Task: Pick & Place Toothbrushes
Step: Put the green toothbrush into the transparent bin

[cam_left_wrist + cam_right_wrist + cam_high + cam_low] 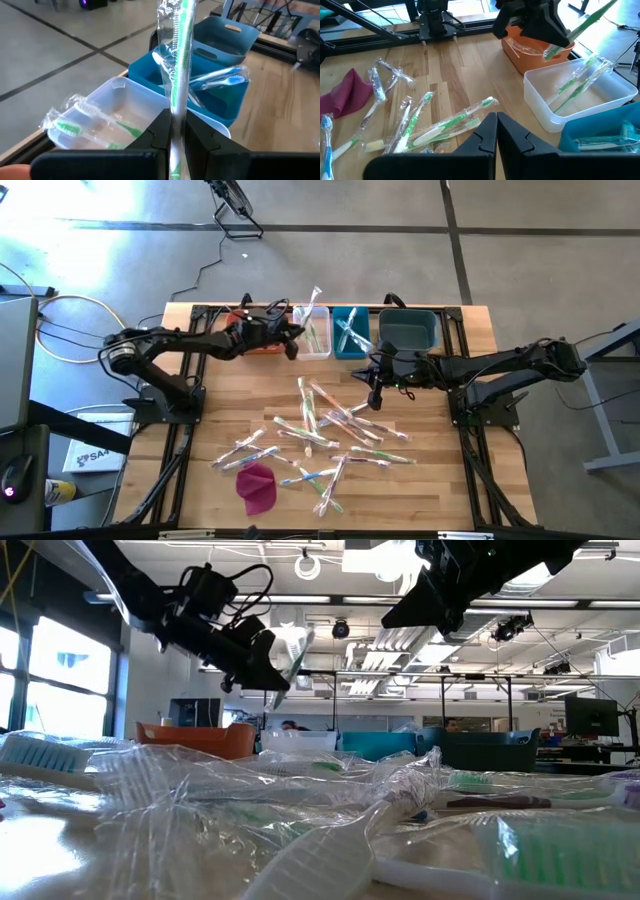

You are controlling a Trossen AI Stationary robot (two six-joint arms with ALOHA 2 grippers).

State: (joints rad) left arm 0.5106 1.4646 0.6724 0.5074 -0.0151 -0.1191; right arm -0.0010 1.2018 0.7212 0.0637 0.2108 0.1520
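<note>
We see the left gripper at about eleven o'clock on the table, its fingers clamped on a green toothbrush in a clear wrapper, which it holds above the clear bin. That bin already holds two wrapped green brushes. Just beside it, toward one o'clock, stands a light blue bin with blue-handled brushes inside, and next to that a dark teal bin. An orange bin sits on the far side of the clear one, toward ten o'clock.

The right gripper hangs just right of the table's centre, fingers pressed together and holding nothing, right over the upper edge of the loose pile of toothbrushes. That pile spreads across the middle of the table and down toward six o'clock, wrappers crossing one another. A magenta cloth lies near seven o'clock, beside the lowest brushes
</note>
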